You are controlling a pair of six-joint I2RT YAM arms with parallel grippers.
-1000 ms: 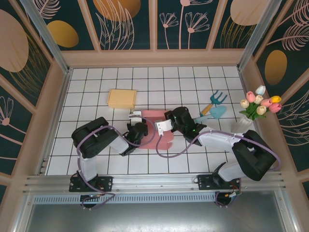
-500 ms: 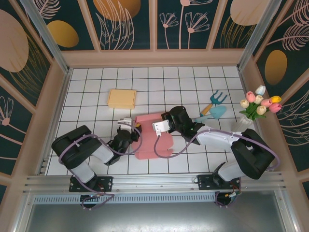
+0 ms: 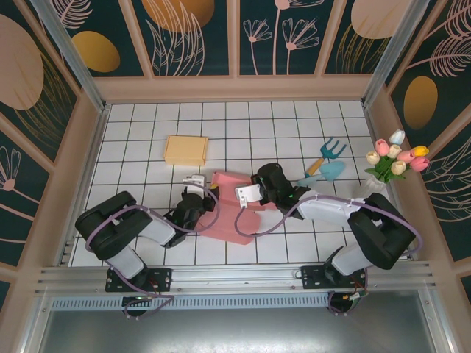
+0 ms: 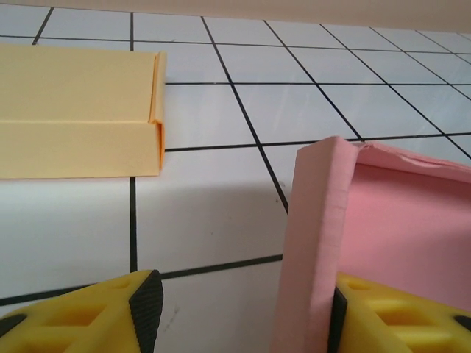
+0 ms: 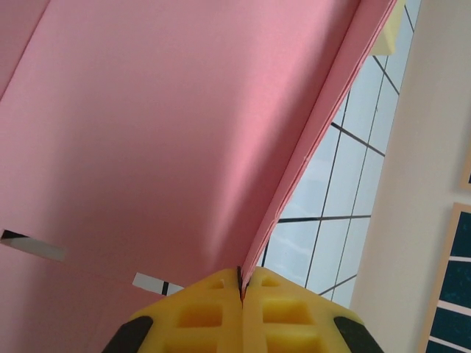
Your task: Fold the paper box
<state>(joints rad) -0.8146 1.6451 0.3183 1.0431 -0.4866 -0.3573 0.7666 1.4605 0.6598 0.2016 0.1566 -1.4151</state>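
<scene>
Top external: pink paper box [image 3: 221, 217] sits mid-table between the arms, just near of the yellow box [image 3: 185, 150]. Right gripper [image 5: 241, 285] is pressed together, pinching a box panel edge. Left gripper [image 4: 239, 307] is spread, its right finger touching the raised folded wall.

Robot lab enclosure, white gridded table [image 3: 132, 140], aluminium rails [image 3: 235, 277], floral wall panels [image 3: 283, 37]

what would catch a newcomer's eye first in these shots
The pink paper box lies half-folded at the centre of the top view. The right gripper is pinched shut on one of its edges, while the left gripper stands open with a raised pink wall beside one finger. Behind sits a yellow box; tulips brighten the right edge.
</scene>
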